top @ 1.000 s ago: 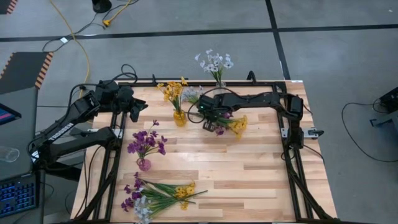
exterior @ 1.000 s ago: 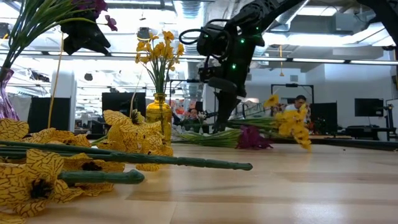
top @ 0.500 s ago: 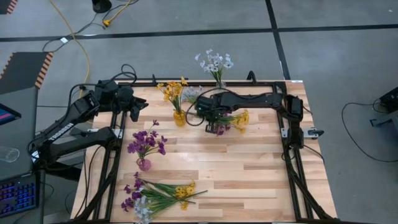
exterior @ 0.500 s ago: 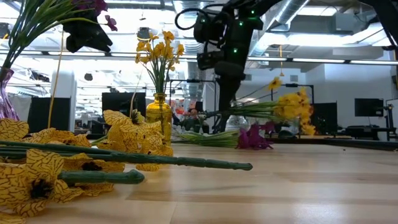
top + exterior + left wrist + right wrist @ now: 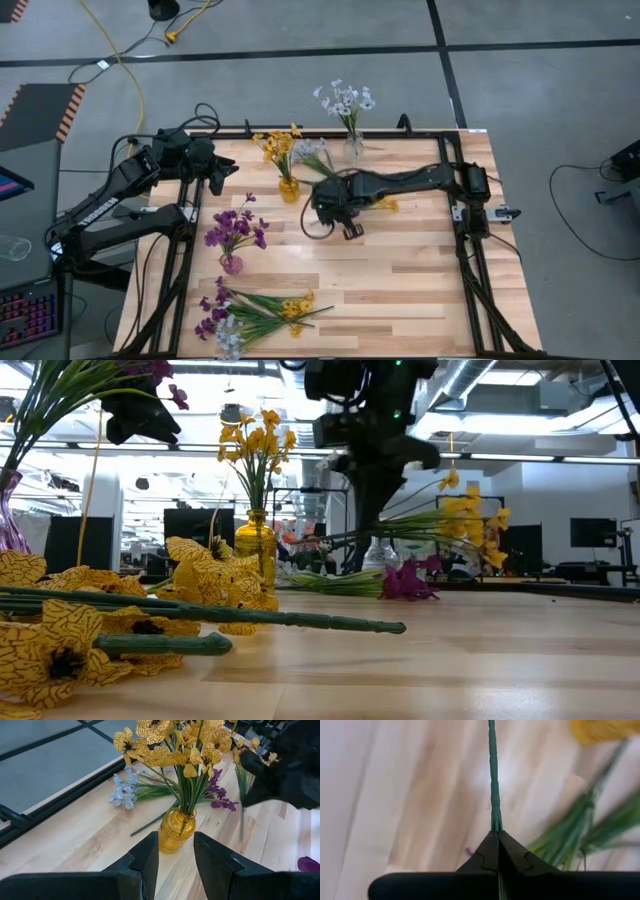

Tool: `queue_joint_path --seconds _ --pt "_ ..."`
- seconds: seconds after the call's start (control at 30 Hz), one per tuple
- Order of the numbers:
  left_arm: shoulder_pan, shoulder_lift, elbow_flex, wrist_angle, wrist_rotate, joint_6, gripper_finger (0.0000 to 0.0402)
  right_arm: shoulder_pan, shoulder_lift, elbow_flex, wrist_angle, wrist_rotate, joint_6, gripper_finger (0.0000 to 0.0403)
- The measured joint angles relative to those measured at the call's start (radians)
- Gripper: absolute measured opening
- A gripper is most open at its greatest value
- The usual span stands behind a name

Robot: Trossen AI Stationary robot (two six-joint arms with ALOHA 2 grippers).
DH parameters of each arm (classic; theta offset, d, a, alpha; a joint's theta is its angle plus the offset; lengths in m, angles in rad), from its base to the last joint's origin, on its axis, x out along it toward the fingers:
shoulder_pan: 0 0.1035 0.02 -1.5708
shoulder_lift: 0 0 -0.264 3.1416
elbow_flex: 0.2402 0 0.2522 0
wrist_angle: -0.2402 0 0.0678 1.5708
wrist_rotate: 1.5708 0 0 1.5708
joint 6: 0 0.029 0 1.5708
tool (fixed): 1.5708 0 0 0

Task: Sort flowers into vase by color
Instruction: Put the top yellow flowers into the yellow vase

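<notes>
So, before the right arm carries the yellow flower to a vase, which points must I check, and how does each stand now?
1. Right gripper shut on the yellow flower's stem: ok.
2. Yellow flower lifted clear of the table: ok.
3. Purple flower left on the table, not caught in the grip: ok.
4. Yellow vase upright, already holding yellow blossoms: ok.
5. Left gripper away from the path: cannot tell; it hangs close before the yellow vase.

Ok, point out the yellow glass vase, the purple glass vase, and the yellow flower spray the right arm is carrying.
yellow glass vase (image 5: 176, 831): left wrist view, on its round belly.
purple glass vase (image 5: 231, 264): high view, on its body.
yellow flower spray (image 5: 470, 520): low view, on its blossoms.
</notes>
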Motion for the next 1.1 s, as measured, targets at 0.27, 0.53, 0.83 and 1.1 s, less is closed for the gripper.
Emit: queue_joint_path --seconds 0.27,0.53,0.83,1.1 --pt "0.0 0.0 0.0 -0.001 0.0 0.0 0.011 0.126 0.0 0.0 -0.141 -0.003 -0.036 0.0029" --pt "0.0 0.0 0.0 -0.002 0.0 0.0 0.011 0.248 0.0 0.0 -0.169 -0.155 0.085 0.0034" --pt "0.0 0.0 0.0 -0.003 0.0 0.0 0.011 0.355 0.0 -0.031 -0.117 -0.196 0.138 0.0035" --pt "0.0 0.0 0.0 -0.003 0.0 -0.012 0.011 0.379 0.0 -0.033 -0.118 -0.189 0.052 0.0037"
